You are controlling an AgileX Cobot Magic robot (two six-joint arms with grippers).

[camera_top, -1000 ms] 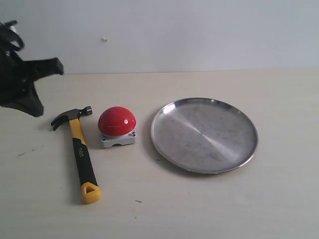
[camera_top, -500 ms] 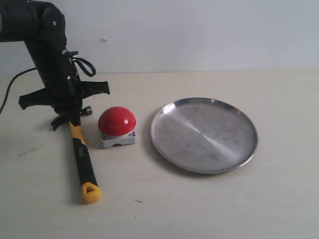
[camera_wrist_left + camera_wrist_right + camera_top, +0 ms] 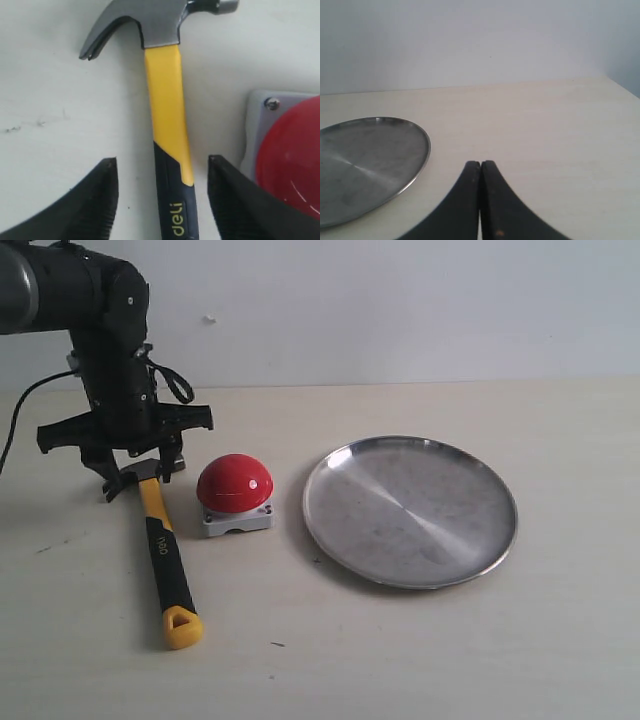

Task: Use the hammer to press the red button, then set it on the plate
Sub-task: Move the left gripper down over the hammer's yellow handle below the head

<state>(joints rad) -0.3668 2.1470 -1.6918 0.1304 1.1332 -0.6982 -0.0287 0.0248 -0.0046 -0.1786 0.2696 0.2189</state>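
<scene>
Pale worktop [image 3: 400, 660]. At right, wide silver plate [image 3: 410, 510]. At left, hammer [image 3: 160, 550] flat, head far, handle near. Above its neck, left hand [image 3: 161, 167] released, fingers [image 3: 90, 200] apart either side of handle. Just right, red button [image 3: 234, 483]. Right hand [image 3: 480, 170] clenched, empty.

hammer [image 3: 155, 540] flat, red button [image 3: 234, 483] beside, plate [image 3: 410, 510] right

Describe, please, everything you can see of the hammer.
The hammer has a dark metal head, forked at one end, and a yellow handle with a black grip marked "deli", ending in a yellow loop. It lies flat on the table, head toward the wall, beside the red button without touching it. The open left claw straddles the handle near the head, its fingers clear of it.
</scene>
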